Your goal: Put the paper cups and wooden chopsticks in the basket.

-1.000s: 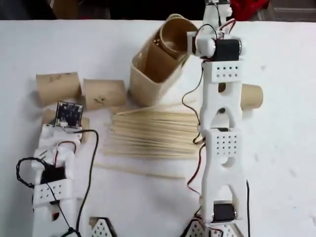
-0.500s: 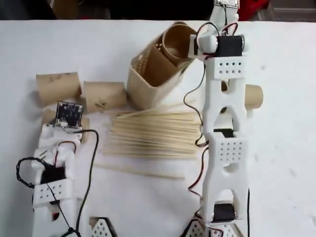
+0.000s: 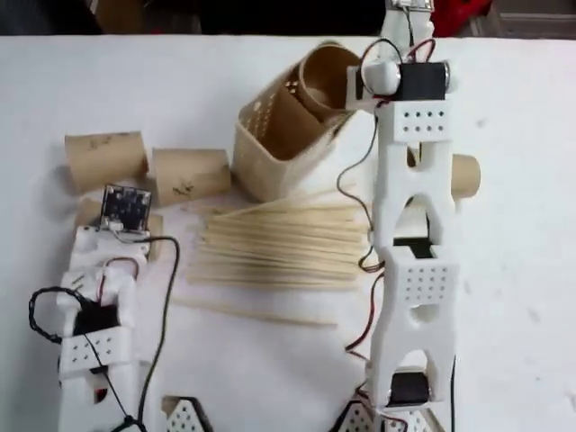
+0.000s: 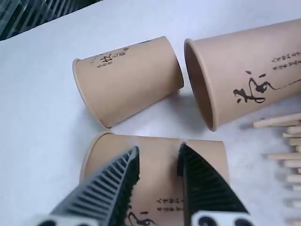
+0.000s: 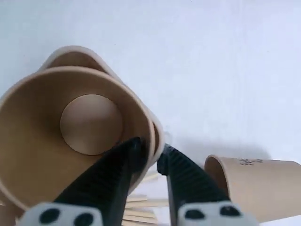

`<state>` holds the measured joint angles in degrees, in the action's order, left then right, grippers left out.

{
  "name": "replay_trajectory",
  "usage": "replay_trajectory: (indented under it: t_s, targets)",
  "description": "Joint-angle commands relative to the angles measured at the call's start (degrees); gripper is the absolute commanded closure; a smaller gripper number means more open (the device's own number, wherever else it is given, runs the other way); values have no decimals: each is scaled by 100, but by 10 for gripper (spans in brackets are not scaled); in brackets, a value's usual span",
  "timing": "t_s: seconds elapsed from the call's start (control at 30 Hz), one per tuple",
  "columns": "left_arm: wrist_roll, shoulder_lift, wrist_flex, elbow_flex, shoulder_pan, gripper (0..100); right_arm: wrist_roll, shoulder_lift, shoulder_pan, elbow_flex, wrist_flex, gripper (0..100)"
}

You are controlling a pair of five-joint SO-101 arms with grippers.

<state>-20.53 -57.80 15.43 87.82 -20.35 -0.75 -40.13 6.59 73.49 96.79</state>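
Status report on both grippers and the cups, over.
Right gripper shut on paper cup rim, cup in basket mouth. Left gripper open above lying cup. Chopsticks on table.

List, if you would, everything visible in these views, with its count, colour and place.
Basket: one, beige, far middle of the table.
Held paper cup: one, brown, at the basket's mouth.
Lying paper cups: four, brown, on their sides; two left of the basket, the second nearer it, one under the left arm's fingers, one right of the right arm.
Chopsticks: a pile, pale wood, in front of the basket.
Stray chopstick: one, pale wood, nearer the arms' bases.
Table: one, white.
Left gripper: black fingers, open above a lying cup.
Right gripper: black fingers, pinching the held cup's rim.
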Motion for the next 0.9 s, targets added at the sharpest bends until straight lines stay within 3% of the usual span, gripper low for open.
replay_trajectory:
  t_s: [0.0,0.37,0.87]
  targets:
    - [-62,-31,-18,35,75,846,-510,145,40,0,-119,831]
    - [-62,-31,-18,35,75,846,-2101,347,400,360,-567,791]
    - [-62,-31,-18,35,75,846,-2163,374,382,1459,-189,790]
